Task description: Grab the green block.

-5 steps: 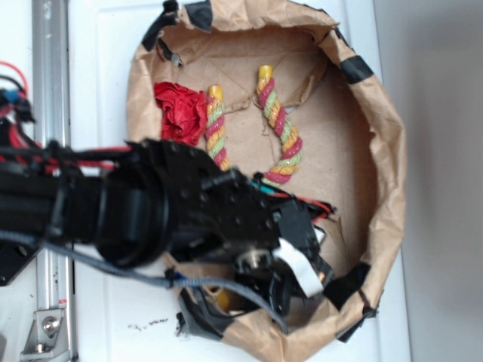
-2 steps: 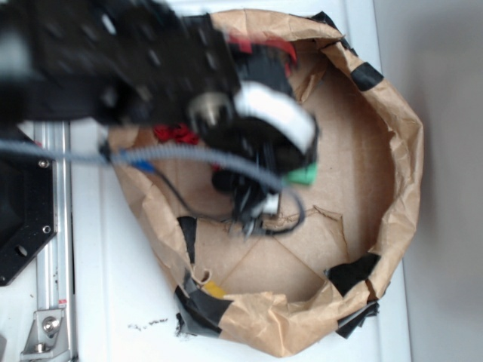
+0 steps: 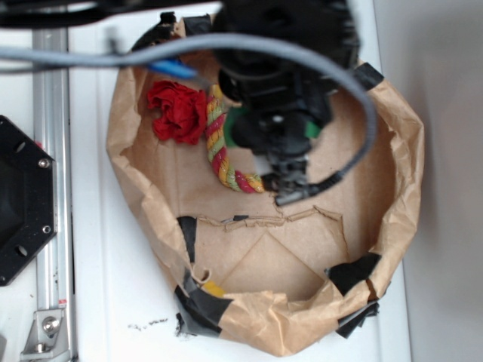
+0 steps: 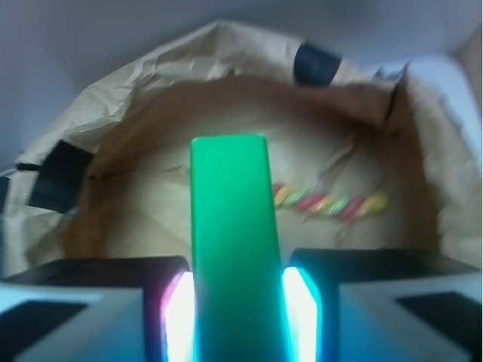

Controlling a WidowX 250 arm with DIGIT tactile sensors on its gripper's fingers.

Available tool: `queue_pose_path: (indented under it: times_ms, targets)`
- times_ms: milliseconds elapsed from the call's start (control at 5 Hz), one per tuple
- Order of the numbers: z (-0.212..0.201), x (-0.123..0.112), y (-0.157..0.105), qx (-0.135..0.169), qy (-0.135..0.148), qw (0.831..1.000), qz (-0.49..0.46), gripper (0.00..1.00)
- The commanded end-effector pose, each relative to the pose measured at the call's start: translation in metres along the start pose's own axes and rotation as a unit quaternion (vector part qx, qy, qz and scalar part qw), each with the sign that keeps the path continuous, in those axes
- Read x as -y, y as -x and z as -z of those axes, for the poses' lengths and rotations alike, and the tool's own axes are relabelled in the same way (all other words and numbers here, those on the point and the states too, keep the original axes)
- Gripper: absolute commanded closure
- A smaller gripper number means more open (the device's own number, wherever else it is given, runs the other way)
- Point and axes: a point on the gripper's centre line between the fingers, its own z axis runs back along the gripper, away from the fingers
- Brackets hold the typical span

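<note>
Since the green block (image 4: pixel 230 249) sits squarely between the jaws in the wrist view, nothing about direction is left to settle: it lies dead centre, not off to either side. Its long axis runs straight out from the gripper (image 4: pixel 232 317) toward 12 o'clock, with the far end sticking well past the fingertips (image 4: pixel 179 317) and the lit pads pressing its two long faces at 9 and 3. So the jaws are closed narrow on the block, holding it.

In the exterior view only small slivers of green (image 3: pixel 311 130) show at the black arm's (image 3: pixel 283 98) lower edge, so most of the block is hidden there. Whether it is lifted off the floor of the bowl cannot be told from either view, though the wrist view shows the paper floor lying beyond it rather than against it.

Outward from the block, the rope (image 3: pixel 219 151) lies just at 9 o'clock of the gripper in the exterior view, curving down toward 6. A red crumpled thing (image 3: pixel 177 111) touches the rope's far side, further toward 9. All of this sits inside the brown paper bowl (image 3: pixel 392 151), patched with black tape, which rests on the white tabletop (image 3: pixel 90 286).

Judging by this, the grab looks done; any coming move is a straight lift, and the hold is central enough that the block should not swing.
</note>
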Motion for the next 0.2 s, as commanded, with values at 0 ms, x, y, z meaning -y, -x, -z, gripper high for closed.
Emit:
queue_pose_path:
  times_ms: [0]
  targets:
    - [-0.0161, 0.0095, 0.0012, 0.047, -0.001, 0.999, 0.004, 1.00]
